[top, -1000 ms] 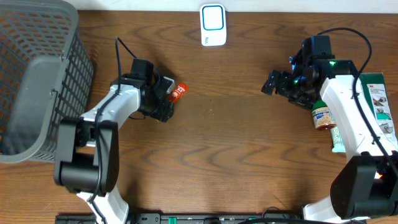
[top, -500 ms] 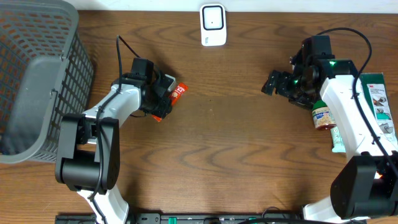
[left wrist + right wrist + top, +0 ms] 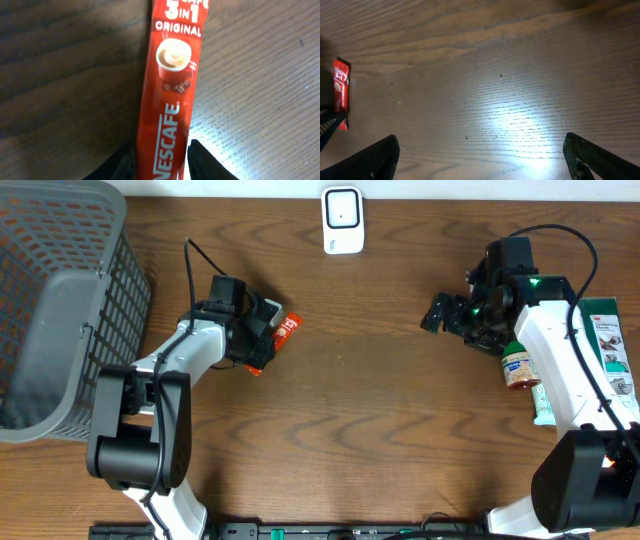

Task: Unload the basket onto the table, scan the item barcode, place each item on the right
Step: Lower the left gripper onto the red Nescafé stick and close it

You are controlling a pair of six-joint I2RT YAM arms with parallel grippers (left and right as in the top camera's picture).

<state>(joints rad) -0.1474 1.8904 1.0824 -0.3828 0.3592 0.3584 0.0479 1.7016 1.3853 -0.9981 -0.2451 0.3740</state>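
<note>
Coffee sachet: red stick pack, lying flat on the desk, printed face up. The brand name and cup picture read clearly in the left wrist view, and no barcode shows on that face.

Position: the sachet sits to the left of the scanner and nearer the robot than it, set at a slant. It is near the scanner but not under its window.

Left gripper: down over the sachet's middle. In the wrist view a dark fingertip lies beside each long edge near the brand-name end. The jaws are astride the sachet across its width. Whether they pinch it, and how firmly, cannot be judged, and the pack shows no lift off the wood.

Right gripper: to the right of the scanner, over bare wood, with jaws wide apart and nothing between them. A jar stands further right, by that arm and untouched.

Basket: far to the left of the scanner. Its contents cannot be made out.

Progress (judgement):
- Done: the sachet is reached; whether it is gripped yet cannot be judged.
- Left: make sure of the grip, lift it and carry it to the scanner.
- Left: turn it so the code faces the window. The code is probably on the hidden underside, so a flip or tilt is likely needed.
- Overall: early, with no scan made yet.
</note>
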